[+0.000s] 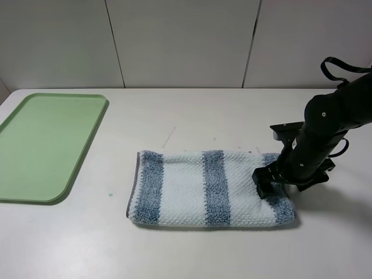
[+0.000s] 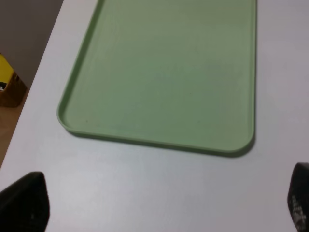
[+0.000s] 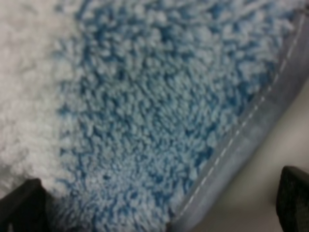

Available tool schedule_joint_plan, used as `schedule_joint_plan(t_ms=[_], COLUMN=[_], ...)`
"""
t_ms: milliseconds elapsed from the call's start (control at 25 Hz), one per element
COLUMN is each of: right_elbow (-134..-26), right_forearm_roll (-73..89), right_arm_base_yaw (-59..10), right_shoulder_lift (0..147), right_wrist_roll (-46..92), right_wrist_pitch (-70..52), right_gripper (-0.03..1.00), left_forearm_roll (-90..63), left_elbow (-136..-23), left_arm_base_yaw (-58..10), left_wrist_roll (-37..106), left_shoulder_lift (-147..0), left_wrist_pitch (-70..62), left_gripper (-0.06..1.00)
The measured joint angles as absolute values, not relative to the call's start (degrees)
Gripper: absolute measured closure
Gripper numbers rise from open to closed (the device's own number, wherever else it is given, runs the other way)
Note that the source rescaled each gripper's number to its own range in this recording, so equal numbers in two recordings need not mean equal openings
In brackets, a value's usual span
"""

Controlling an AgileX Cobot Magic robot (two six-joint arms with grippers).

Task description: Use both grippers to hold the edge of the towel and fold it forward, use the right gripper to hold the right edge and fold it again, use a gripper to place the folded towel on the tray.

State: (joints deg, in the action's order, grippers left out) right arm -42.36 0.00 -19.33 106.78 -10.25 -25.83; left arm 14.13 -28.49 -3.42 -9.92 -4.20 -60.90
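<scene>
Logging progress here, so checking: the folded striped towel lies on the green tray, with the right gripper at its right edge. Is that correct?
Not quite. The towel lies on the table, to the right of the tray, not on it; the exterior high view shows this. The right gripper is indeed at its right edge.

Lab-like setup: white table [image 1: 192, 250], plain panelled wall [image 1: 180, 40]

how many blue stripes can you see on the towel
3 on the towel: left stripe by the hem, middle stripe, right stripe partly under the right pincer. The fold may hide more.
</scene>
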Motion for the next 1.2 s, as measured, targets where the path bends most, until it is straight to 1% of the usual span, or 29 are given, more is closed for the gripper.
schedule_joint_plan(t_ms=[160, 200, 240, 280, 360, 400, 440, 480, 680, 840, 1040, 1200], right_elbow=[-42.56, -42.56, -42.56, -42.67, -42.75, -42.79, -42.86, -42.97, -43.03, -45.55, -53.78, -60.47], right_forearm_roll=[0.0, 0.0, 0.38, 0.92, 2.82, 4.31, 4.91, 5.02, 4.74, 1.63, -4.49, -8.76], right_arm_base_yaw=[-19.19, -19.19, -19.19, -19.39, -19.66, -19.84, -20.14, -20.28, -20.28, -19.95, -19.46, -19.46], right_shoulder_lift=[107.11, 107.17, 107.22, 107.22, 107.33, 107.4, 107.4, 107.4, 106.95, 106.46, 106.46, 106.51], right_wrist_roll=[-10.14, -10.07, -10.07, -10.07, -10.07, -10.15, -10.23, -10.27, -10.27, -10.27, -9.97, -8.51], right_wrist_pitch=[-26.17, -26.17, -26.17, -26.09, -25.67, -25.48, -25.43, -25.43, -25.63, -29.29, -37.94, -42.04], right_gripper=[-0.03, 0.01, 0.08, 0.2, 0.5, 0.69, 0.84, 0.89, 0.89, 0.89, 0.89, 0.89], left_forearm_roll=[14.13, 14.13, 14.13, 14.13, 14.18, 14.18, 14.18, 14.18, 14.18, 14.18, 14.18, 14.18], left_elbow=[-28.49, -28.49, -28.49, -28.49, -28.49, -28.49, -28.49, -28.49, -28.49, -28.49, -28.49, -28.49], left_arm_base_yaw=[-3.42, -3.42, -3.42, -3.42, -3.42, -3.42, -3.42, -3.42, -3.42, -3.42, -3.42, -3.42], left_wrist_roll=[-9.92, -9.92, -9.92, -9.92, -9.92, -9.92, -9.92, -9.92, -9.92, -9.92, -9.92, -9.96], left_shoulder_lift=[-4.2, -4.2, -4.2, -4.2, -4.2, -4.2, -4.2, -4.2, -4.2, -4.2, -4.2, -4.2], left_wrist_pitch=[-60.9, -60.9, -60.9, -60.9, -60.9, -60.9, -60.9, -60.9, -60.9, -60.9, -60.9, -60.9], left_gripper=[-0.05, -0.05, -0.05, -0.05, -0.05, -0.05, -0.05, -0.05, -0.05, -0.05, -0.05, -0.05])
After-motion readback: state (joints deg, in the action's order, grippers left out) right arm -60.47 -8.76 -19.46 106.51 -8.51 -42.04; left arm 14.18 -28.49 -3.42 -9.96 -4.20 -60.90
